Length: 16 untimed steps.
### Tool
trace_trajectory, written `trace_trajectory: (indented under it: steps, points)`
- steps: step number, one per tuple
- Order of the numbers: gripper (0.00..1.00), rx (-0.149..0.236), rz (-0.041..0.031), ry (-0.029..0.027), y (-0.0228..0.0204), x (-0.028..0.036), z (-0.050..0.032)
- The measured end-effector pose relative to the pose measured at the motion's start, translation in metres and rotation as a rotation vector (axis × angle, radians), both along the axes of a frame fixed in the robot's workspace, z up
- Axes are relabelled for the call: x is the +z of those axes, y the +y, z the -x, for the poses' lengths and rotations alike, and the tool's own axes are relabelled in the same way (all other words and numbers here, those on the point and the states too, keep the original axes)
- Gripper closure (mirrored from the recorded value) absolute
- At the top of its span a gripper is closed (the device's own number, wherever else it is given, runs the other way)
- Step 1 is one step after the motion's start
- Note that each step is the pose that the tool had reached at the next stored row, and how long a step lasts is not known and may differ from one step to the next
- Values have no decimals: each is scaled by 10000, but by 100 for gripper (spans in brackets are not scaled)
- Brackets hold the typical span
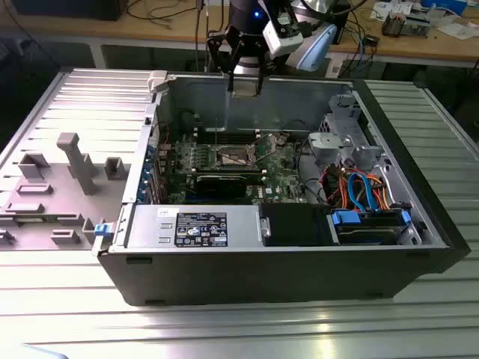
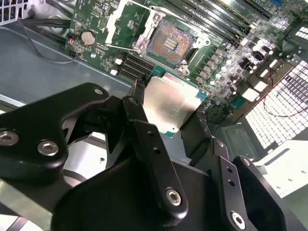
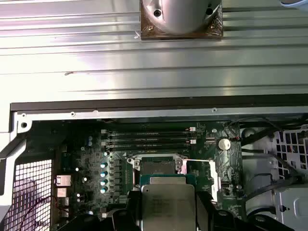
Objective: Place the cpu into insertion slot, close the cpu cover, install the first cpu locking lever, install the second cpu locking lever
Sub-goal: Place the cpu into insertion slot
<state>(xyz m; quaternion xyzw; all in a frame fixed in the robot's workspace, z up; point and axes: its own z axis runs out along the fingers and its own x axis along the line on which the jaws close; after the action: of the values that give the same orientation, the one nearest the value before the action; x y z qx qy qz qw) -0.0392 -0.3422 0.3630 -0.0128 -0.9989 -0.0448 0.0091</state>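
- The gripper (image 2: 168,107) has its black, jointed metal fingers (image 2: 153,147) closed on two opposite edges of the cpu (image 2: 174,102).
- The cpu is a flat square chip with a dull silver top and a thin green rim. It is held in the air above the insertion slot (image 2: 169,43) and a little to one side of it, not touching.
- The insertion slot is a bare square socket with a dark, finely dotted centre.
- The cpu cover (image 2: 117,19), a thin silver frame, stands swung open beside the insertion slot.
- A green circuit board (image 2: 94,14) surrounds the insertion slot, and long narrow memory slots (image 3: 144,137) lie near it.

Bright overhd light, some glare.
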Motion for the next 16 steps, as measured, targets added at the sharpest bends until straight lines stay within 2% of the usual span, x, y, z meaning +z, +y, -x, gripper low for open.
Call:
trace_trajectory:
  steps: [16]
  points:
    - [45,0,0,0,-22,0,0]
